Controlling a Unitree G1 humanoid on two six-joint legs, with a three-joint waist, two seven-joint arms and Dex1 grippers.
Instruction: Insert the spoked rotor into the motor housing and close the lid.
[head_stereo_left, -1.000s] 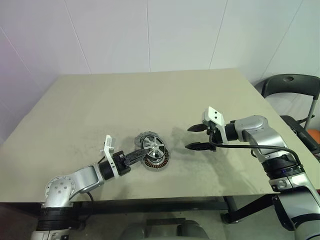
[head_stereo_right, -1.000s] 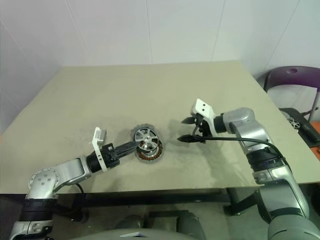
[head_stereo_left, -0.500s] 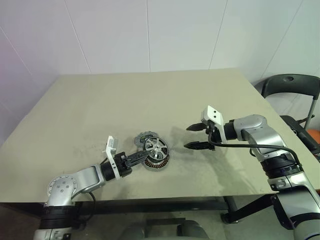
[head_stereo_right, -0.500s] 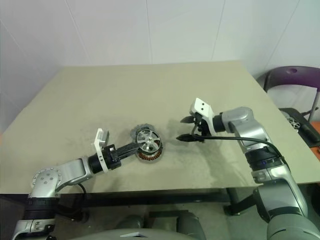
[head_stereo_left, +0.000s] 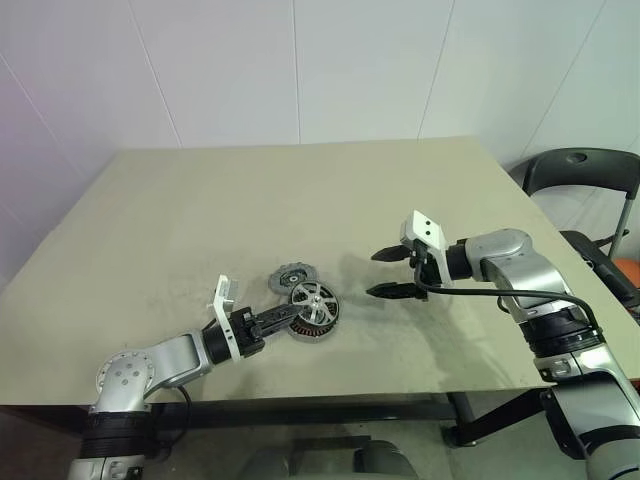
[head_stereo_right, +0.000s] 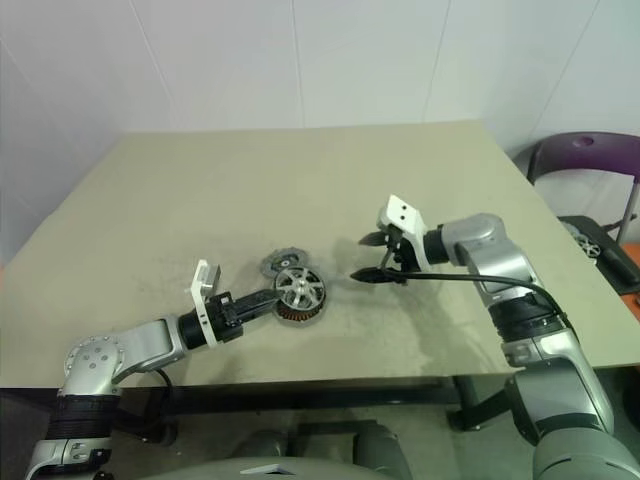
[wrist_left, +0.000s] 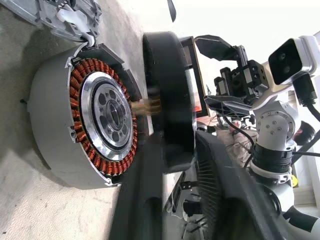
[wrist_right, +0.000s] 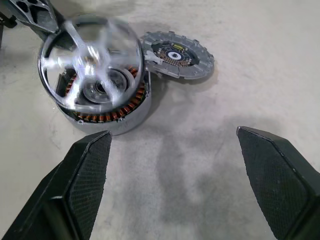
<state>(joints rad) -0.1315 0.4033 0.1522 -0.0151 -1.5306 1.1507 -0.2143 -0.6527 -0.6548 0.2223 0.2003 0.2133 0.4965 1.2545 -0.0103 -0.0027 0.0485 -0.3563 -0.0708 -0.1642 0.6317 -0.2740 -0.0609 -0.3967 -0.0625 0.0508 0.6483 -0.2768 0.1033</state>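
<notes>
The motor housing (head_stereo_left: 320, 320), a ring of copper windings around a silvery centre (wrist_left: 107, 115), sits on the table near its front edge. The spoked rotor (head_stereo_left: 314, 300) hovers tilted just over the housing's open face, blurred in the right wrist view (wrist_right: 90, 55). My left gripper (head_stereo_left: 283, 318) reaches in from the left at the rotor's rim. The grey toothed lid (head_stereo_left: 290, 277) lies flat right behind the housing, touching it. Off to the right, my right gripper (head_stereo_left: 376, 273) hangs open and empty, pointing at the housing.
The tan table (head_stereo_left: 300, 190) stretches bare behind the parts, and its front edge lies close below the left arm. A dark chair (head_stereo_left: 580, 175) stands beyond the table's right side.
The rotor has shifted slightly to the front and right, more squarely over the housing's face, and it is still moving. The right arm has stayed where it was.
</notes>
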